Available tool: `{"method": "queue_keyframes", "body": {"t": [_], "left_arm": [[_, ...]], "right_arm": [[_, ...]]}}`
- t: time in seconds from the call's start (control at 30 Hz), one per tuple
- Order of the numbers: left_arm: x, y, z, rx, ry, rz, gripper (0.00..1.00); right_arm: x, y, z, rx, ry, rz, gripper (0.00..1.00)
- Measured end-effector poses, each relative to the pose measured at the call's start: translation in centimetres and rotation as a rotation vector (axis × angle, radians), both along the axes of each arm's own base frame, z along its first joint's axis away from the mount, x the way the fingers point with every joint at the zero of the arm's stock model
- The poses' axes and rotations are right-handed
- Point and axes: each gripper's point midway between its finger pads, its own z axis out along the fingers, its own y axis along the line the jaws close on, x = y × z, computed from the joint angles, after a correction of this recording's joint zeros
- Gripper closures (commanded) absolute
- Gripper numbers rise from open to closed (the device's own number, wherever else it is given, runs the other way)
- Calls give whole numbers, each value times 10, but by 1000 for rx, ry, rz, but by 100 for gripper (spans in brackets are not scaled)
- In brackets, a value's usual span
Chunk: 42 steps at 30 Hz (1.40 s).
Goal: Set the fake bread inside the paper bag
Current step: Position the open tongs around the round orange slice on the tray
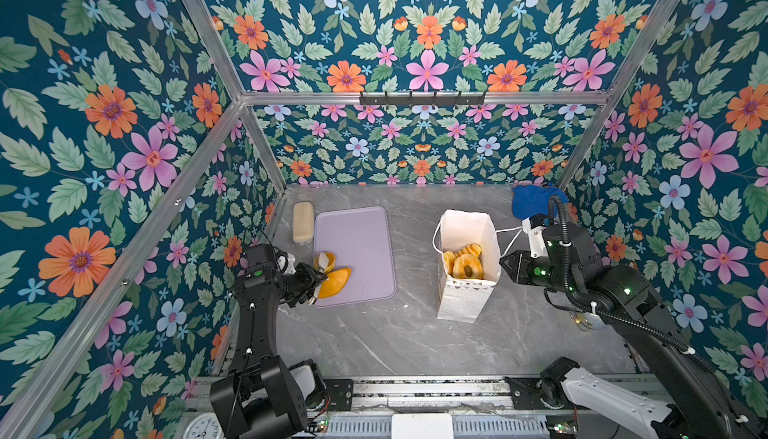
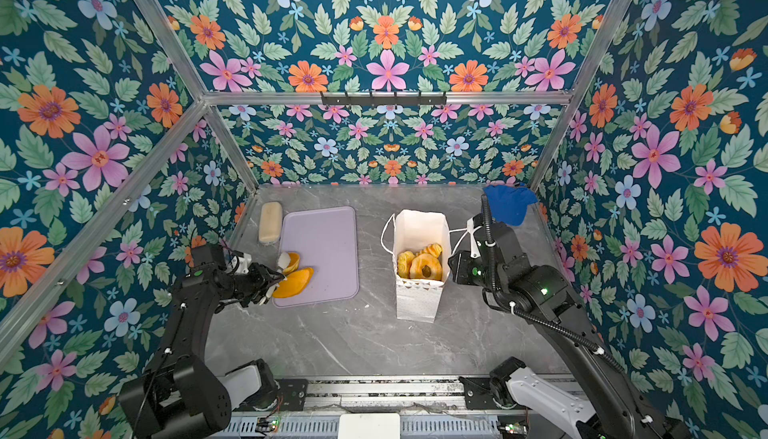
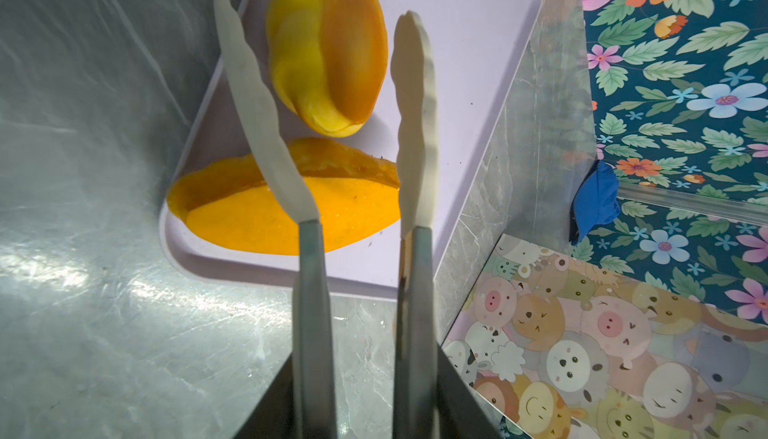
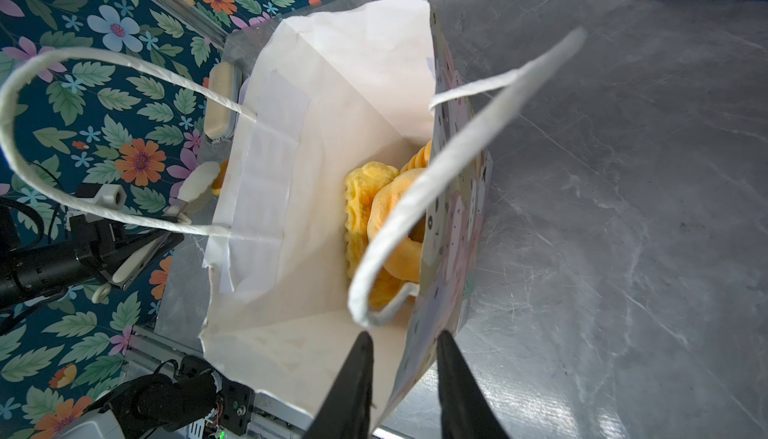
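Observation:
Two pieces of fake bread lie at the near left corner of the lilac tray (image 1: 365,241): a flat orange bun (image 1: 338,281) and a yellow ridged piece (image 1: 326,261) behind it. My left gripper (image 1: 306,282) is shut on a pair of tongs. Their white tips (image 3: 257,104) stand apart on either side of the ridged piece (image 3: 328,46), above the flat bun (image 3: 291,208). The white paper bag (image 1: 461,304) stands upright right of centre and holds several golden pastries (image 1: 465,265). My right gripper (image 4: 404,333) is open, one finger inside and one outside the bag's wall (image 4: 332,125).
A pale beige bar (image 1: 303,222) lies left of the tray by the wall. A blue cloth cap (image 1: 534,202) sits in the far right corner. The bag's cord handles (image 4: 104,67) hang out on both sides. Flowered walls enclose the grey marble table (image 1: 395,333).

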Motion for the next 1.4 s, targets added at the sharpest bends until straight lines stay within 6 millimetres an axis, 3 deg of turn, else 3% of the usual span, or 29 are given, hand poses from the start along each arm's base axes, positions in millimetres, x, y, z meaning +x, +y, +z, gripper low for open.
{"method": "queue_keyframes", "body": {"t": [0.57,1.0,1.17,1.4], "left_arm": [[13,-6,-17,-81,10,-20,60],[20,-9,-16,-116,-6,-26,91],[21,-10,-10,-120,-16,-31,100],[29,-8,20,-96,-87,-49,100]], "right_arm": [[0,0,0,0,-1,0,71],[2,1,0,-2,1,-1,71],[2,1,1,-1,-1,-1,71],[3,1,1,0,-2,-1,71]]}}
